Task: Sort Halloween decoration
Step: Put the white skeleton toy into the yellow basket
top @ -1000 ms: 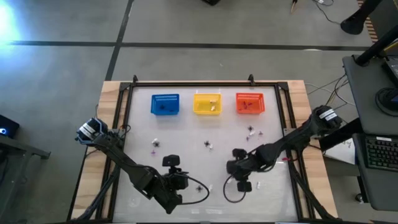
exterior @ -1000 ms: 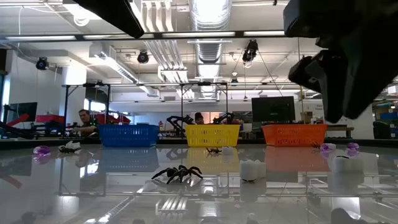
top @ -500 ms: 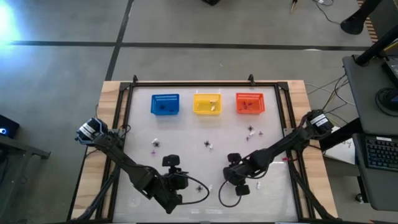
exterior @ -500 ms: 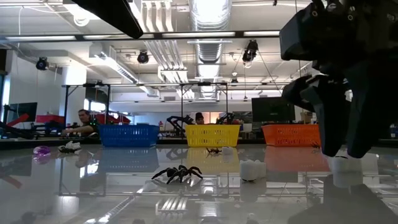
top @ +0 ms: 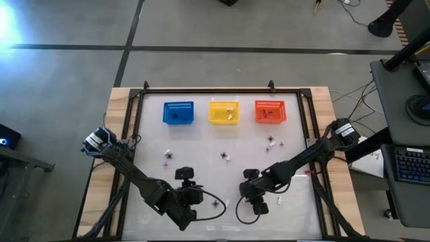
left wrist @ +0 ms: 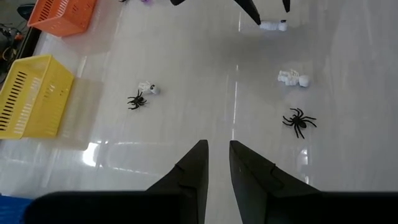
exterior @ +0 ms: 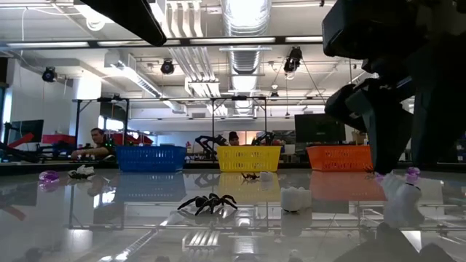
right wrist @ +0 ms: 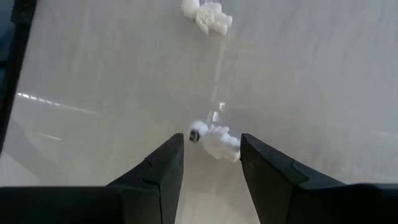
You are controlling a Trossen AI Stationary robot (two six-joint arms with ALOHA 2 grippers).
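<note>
Halloween decoration pieces [left wrist: 299, 121] mostly lie loose on the table [top: 201, 154]; few are in the 3 baskets [top: 228, 112]. The right gripper [right wrist: 211, 163] is open around a white skeleton [right wrist: 214, 138]. The left gripper [left wrist: 216, 167] waits, nearly closed, empty.

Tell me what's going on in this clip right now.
A two-arm robot is sorting tiny Halloween trinkets on a glossy white table into blue, yellow and orange plastic baskets. The right gripper is low over a small whitish skeleton-like piece, its fingers open on either side of it, not yet closed. The left gripper waits at the near edge, fingers nearly together, holding nothing. A black plastic spider and another whitish piece lie loose nearby.
</note>
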